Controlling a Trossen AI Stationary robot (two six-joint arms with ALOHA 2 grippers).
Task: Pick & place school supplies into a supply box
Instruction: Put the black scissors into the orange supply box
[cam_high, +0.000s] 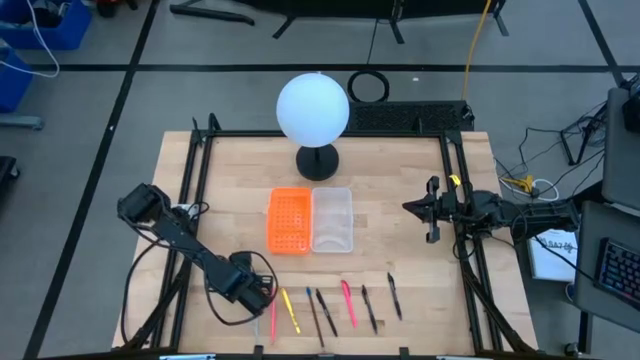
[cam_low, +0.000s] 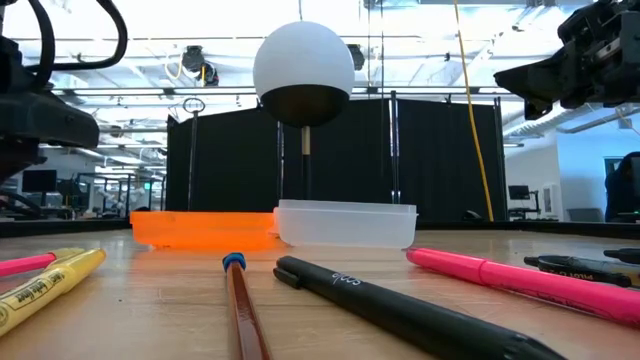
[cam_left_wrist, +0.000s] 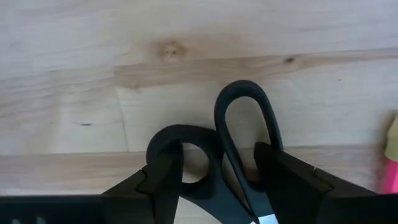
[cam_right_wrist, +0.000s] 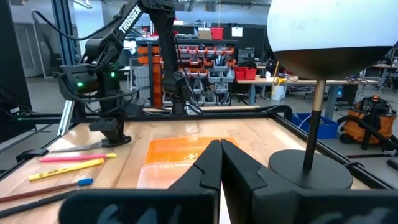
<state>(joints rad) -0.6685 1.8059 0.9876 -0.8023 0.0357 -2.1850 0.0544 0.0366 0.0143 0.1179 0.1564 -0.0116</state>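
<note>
Black scissors (cam_left_wrist: 233, 149) lie flat on the wood table (cam_left_wrist: 74, 56), handle loops between the left gripper's (cam_left_wrist: 221, 186) spread fingers, near the table's front-left corner. Jaws apart, straddling the handles, not clamped. Pens and pencils (cam_high: 335, 305) sit in a row just beside it. Clear supply box (cam_high: 332, 219) touches the orange tray (cam_high: 289, 220) mid-table. Right gripper (cam_high: 432, 210) waits at the right edge, fingers together.

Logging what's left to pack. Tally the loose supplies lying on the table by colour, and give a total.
Pink pens: 2
Yellow pen: 1
Dark pens or pencils: 4
Black-handled scissors: 1
Total: 8
</note>
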